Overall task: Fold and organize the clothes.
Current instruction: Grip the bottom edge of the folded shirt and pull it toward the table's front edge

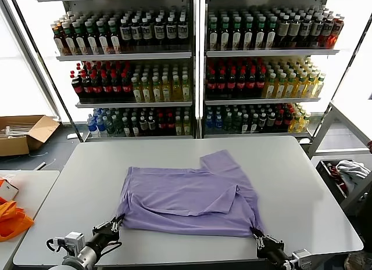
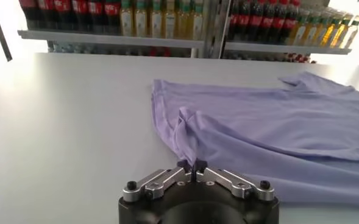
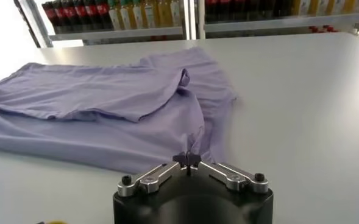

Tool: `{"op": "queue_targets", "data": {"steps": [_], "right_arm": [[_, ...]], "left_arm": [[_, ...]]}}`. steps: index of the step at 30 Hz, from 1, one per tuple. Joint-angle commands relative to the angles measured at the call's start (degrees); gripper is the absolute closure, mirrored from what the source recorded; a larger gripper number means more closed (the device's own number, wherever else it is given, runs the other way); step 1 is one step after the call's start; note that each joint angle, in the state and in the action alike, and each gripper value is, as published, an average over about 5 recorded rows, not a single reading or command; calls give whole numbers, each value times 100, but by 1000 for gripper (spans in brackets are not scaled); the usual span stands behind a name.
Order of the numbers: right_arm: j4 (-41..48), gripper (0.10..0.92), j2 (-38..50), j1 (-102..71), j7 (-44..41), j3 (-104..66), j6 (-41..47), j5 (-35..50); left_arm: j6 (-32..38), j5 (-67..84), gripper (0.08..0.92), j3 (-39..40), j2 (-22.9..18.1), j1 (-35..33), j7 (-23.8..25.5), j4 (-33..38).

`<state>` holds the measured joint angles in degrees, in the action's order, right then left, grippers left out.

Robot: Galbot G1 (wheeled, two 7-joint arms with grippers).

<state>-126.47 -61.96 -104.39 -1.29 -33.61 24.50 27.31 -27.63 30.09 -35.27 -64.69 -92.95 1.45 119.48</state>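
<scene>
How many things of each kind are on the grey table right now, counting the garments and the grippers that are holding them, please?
Lavender T-shirt: 1
Grippers pinching its near corners: 2, left gripper and right gripper
Total: 3

The lavender soft cloth T-shirt (image 1: 192,197) looks matt and finely creased, lying on a smooth, faintly sheeny pale grey table (image 1: 290,171). The left gripper (image 2: 192,165) and right gripper (image 3: 186,159) show satin metal links on glossy black plastic bodies.
</scene>
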Motion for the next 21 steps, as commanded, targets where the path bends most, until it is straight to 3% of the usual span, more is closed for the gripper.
{"op": "queue_targets", "data": {"steps": [1, 10, 15, 21], "right_arm": [[-534, 920, -53, -882, -129, -261, 101, -150], [-489, 903, -7, -652, -245, -264, 68, -291], [-535, 776, 93, -388, -271, -361, -14, -1], [-704, 603, 209, 0, -255, -675, -254, 551]], "left_arm": [[34, -176, 903, -852, -317, -1576, 133, 1024], [136, -366, 903, -1011, -589, -1995, 224, 1205], [44, -439, 849, -1066, -555, -1933, 290, 1357], [-23, -228, 685, -1331, -323, -1761, 316, 1501]]}}
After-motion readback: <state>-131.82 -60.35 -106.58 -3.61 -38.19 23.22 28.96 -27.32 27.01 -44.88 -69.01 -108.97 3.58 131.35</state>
